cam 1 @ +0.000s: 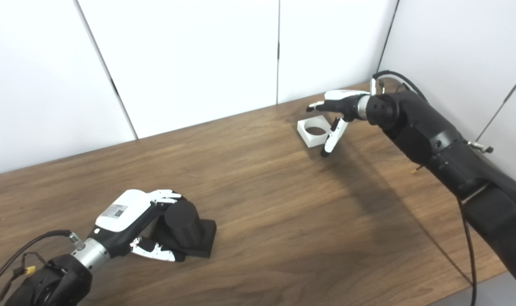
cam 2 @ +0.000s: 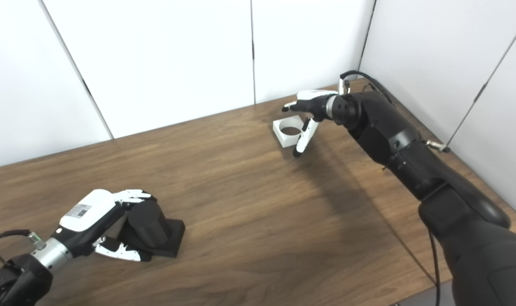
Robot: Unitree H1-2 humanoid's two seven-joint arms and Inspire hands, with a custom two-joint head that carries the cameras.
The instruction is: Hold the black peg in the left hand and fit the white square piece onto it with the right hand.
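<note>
The black peg (cam 1: 183,223), a thick cylinder on a square black base, stands near the table's front left. My left hand (cam 1: 130,216) is shut on it, with fingers over the far side of the cylinder and the thumb along the near side of the base. The white square piece (cam 1: 312,141), with a round hole through it, lies flat at the far right of the table. Just to its right, my right hand (cam 1: 340,108) is open, with fingers reaching over its far edge and the thumb hanging down beside its near right corner. The piece is not held.
The wooden table (cam 1: 283,212) meets white wall panels (cam 1: 190,55) at the back and right. A black cable (cam 1: 468,238) hangs under my right forearm, and its shadow crosses the table's right part. The table's front edge runs along the bottom right.
</note>
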